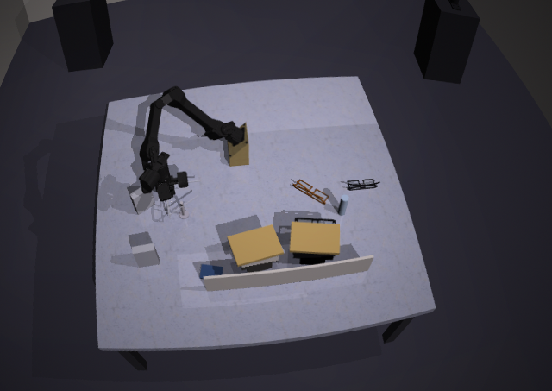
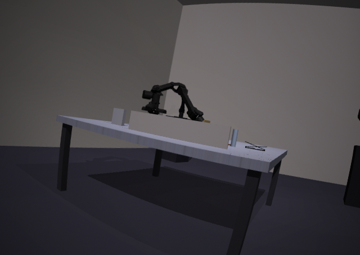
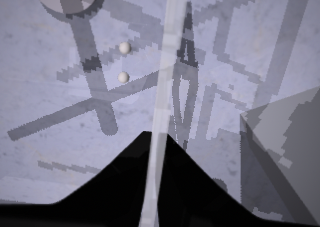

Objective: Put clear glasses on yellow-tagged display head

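Observation:
My gripper (image 1: 166, 192) (image 2: 153, 112) (image 3: 154, 140) points down over the left side of the table. It is shut on the clear glasses (image 3: 164, 87), whose pale bar runs up between the fingertips in the wrist view, with two round pads to its left. In the top view only thin, faint lines of them show around the gripper. Two display heads stand behind the low wall, mostly hidden under tan tops (image 1: 254, 245) (image 1: 314, 237); one shows pale parts below its top, the other black parts. Black glasses frames show at the right one. I cannot make out the yellow tag.
A small white peg stand (image 1: 182, 212) and a grey block (image 1: 141, 200) are close to the gripper; another grey block (image 1: 145, 250) is nearer the front. A long wall (image 1: 290, 275) (image 2: 177, 130) borders the heads. Brown glasses (image 1: 310, 192), black glasses (image 1: 362, 184) and a blue cylinder (image 1: 342, 205) are right.

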Controlling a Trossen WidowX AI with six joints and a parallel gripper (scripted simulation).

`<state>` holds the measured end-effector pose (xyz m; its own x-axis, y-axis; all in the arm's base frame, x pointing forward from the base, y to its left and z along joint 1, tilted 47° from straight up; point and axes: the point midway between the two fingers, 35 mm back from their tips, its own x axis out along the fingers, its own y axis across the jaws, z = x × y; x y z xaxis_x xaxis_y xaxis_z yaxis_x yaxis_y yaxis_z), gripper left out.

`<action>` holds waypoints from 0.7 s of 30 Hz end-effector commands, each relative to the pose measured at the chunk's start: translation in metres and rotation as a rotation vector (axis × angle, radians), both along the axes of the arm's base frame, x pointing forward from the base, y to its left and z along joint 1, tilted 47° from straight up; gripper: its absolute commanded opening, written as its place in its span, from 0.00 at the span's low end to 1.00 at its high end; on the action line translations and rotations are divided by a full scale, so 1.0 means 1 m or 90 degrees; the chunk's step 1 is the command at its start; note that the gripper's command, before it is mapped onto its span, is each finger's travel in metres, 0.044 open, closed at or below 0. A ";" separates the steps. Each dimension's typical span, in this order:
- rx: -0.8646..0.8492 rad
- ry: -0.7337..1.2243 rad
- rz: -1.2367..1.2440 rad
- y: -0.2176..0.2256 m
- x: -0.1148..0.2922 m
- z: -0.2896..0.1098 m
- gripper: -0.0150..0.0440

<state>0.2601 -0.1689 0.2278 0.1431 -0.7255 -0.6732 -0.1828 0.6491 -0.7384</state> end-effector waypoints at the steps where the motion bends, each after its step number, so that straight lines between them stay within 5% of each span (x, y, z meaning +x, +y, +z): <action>1: 0.001 -0.005 0.004 -0.001 -0.003 0.004 0.25; 21: 0.000 -0.005 0.004 -0.008 -0.013 0.009 0.25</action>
<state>0.2495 -0.1763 0.2334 0.1458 -0.7238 -0.6744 -0.1833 0.6501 -0.7374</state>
